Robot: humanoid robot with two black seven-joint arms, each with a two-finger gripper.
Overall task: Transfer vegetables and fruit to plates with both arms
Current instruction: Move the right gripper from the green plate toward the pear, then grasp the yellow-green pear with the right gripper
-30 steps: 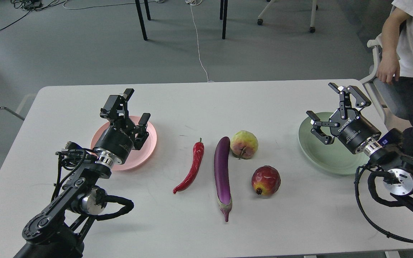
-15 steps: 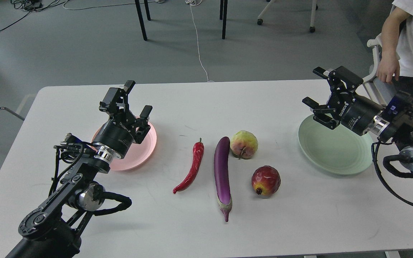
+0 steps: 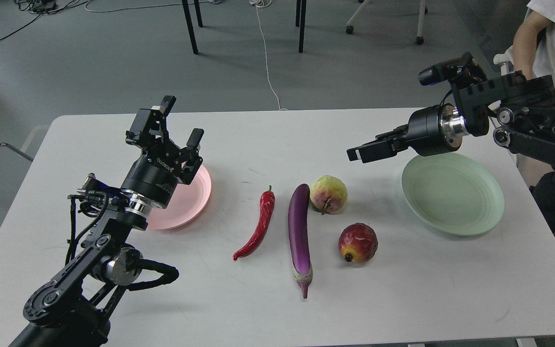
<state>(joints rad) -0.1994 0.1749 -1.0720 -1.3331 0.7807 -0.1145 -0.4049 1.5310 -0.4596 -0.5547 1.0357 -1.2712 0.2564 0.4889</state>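
On the white table a red chili pepper, a purple eggplant, a yellow-green fruit blushed pink and a dark-red pomegranate lie in the middle. A pink plate sits at the left and a pale green plate at the right, both empty. My left gripper is open and empty, raised over the pink plate's far edge. My right gripper points left, raised above the table between the green plate and the yellow-green fruit. It is seen side-on, so its fingers overlap.
A seated person in a white shirt is just past the table's far right corner, behind my right arm. Table legs and a white cable are on the floor beyond the far edge.
My right arm has swung left off the green plate, its gripper turning to point left toward the fruit. My left gripper has risen a little and moved slightly away over the pink plate.
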